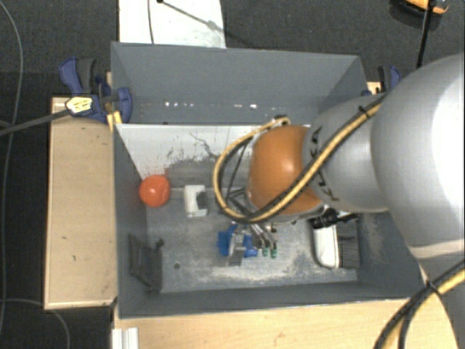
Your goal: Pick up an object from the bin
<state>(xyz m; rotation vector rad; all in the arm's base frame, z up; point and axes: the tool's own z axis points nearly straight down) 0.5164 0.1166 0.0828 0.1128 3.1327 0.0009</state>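
— Blue plastic object [234, 243] with green bits: where does it lie?
— Low in the middle of the grey bin [218, 86], on the floor, with the gripper [263, 237] right over its right edge.
— Grasped yet?
— Can't tell whether the gripper is apart or closed. Nothing looks lifted, so grasp and lift likely remain.
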